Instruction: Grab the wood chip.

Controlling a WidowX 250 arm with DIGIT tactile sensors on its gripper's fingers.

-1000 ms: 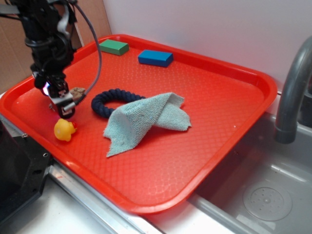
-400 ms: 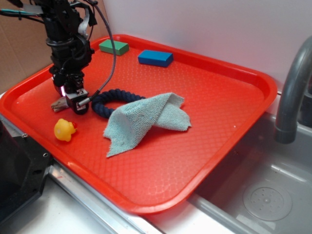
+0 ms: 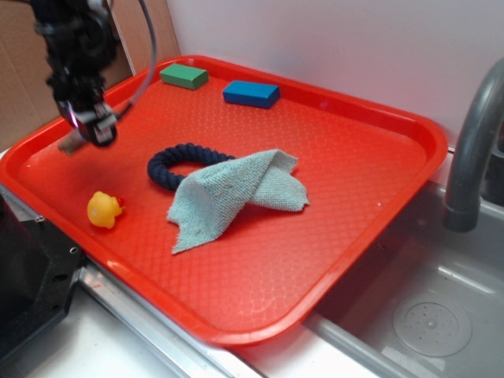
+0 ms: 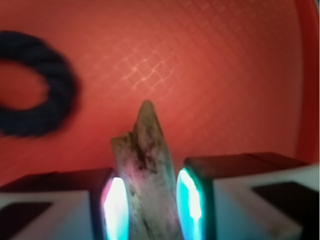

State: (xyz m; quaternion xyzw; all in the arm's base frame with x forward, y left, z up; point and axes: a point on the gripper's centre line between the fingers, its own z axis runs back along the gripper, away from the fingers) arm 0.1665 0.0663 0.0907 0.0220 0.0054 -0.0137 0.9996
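Wood chip: sitting between the jaws of the gripper, which are pinching its flanks, long axis running out toward 12 o'clock past the fingertips. Gripper hanging above the red tray, rope ring lying at 10 o'clock.

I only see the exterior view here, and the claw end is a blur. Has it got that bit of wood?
Observer: Yes. In the wrist view the wood chip sits clamped between the two fingers of the gripper.
Operator: Is it poking out anywhere?
Observer: Its pointed tip juts out past the fingertips, over the red tray.
Operator: Anything else nearby?
Observer: The dark rope ring shows at the left edge of the wrist view, apart from the chip.
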